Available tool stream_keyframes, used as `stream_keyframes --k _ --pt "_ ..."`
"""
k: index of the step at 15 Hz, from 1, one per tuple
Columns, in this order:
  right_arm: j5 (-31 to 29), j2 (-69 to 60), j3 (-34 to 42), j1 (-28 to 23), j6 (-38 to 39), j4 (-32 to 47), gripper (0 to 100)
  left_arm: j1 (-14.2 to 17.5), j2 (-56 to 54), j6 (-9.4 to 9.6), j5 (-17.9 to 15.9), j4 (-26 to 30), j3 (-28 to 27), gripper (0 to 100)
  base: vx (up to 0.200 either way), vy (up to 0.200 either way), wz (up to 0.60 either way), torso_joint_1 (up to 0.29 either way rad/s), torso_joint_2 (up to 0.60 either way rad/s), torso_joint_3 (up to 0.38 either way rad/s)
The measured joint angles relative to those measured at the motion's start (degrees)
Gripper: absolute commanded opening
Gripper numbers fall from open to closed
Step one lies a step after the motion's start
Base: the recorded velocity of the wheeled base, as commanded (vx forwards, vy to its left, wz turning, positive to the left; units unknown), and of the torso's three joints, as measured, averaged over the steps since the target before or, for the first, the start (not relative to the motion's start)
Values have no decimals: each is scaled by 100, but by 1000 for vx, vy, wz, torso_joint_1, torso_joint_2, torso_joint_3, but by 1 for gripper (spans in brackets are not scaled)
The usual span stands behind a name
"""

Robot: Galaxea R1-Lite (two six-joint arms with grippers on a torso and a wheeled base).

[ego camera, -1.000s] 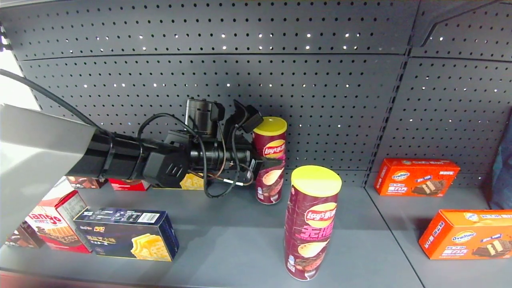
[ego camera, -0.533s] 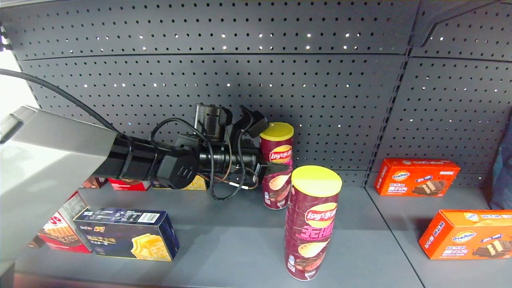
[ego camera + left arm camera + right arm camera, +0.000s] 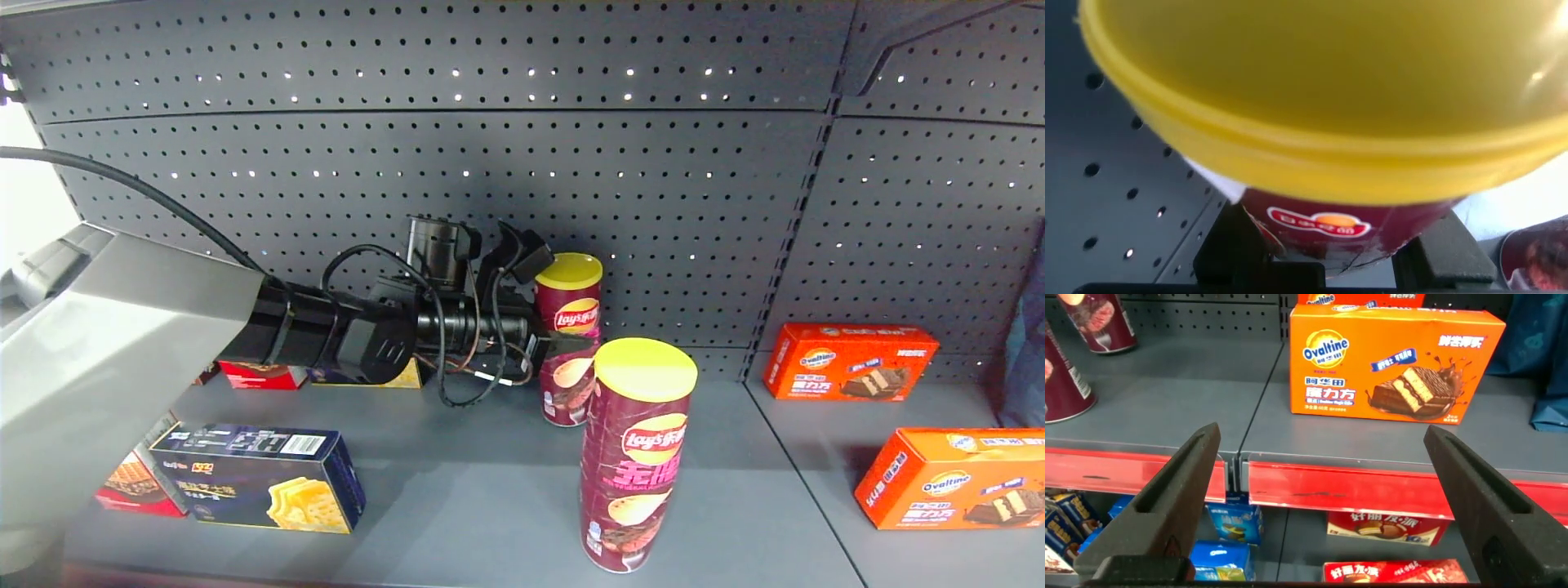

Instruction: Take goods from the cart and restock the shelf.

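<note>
Left claw [image 3: 565,347] is clenched on the rear chip can [image 3: 569,306], gripped at mid-height from its left side. In the left wrist view the yellow lid [image 3: 1331,90] is seen close above the two black fingers [image 3: 1231,253].

The rear chip can is held upright near the back edge of the shelf [image 3: 473,482], close to the pegboard panel [image 3: 490,163]. Whether its base rests on the shelf cannot be told.

The front chip can [image 3: 641,457] stands upright toward the front edge, just right of the held one, and partly covers its lower right side in the head view.

A dark blue cracker box [image 3: 261,478] lies near the front left corner, with a red box [image 3: 135,490] beside it at the left edge. Further boxes [image 3: 265,376] are noted along the back edge beneath the arm.

On the neighbouring shelf section to the right, a rear orange box [image 3: 849,349] and a front orange box [image 3: 951,478] are seen.

The left arm [image 3: 326,331] is stretched roughly level from the left, above the back-left boxes, with cables looping below the wrist.

The right claw [image 3: 1321,433] is spread wide, held before the shelf's front edge and facing the front orange box.
</note>
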Motion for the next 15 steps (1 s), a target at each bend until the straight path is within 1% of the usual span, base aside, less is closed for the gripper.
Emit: stream_keyframes --k 9,10,13,15 --pt "1 0 0 -5 0 0 100 -77 124 6 0 -22 -17 0 0 0 0 0 0 0" --pt "1 0 0 -2 0 0 100 -80 127 13 2 -24 -6 100 0 0 0 0 0 0" --pt "1 0 0 -2 0 0 100 -91 130 13 7 -13 2 100 0 0 0 0 0 0" --pt "1 0 0 0 0 0 100 -79 113 50 11 -55 2 100 0 0 0 0 0 0"
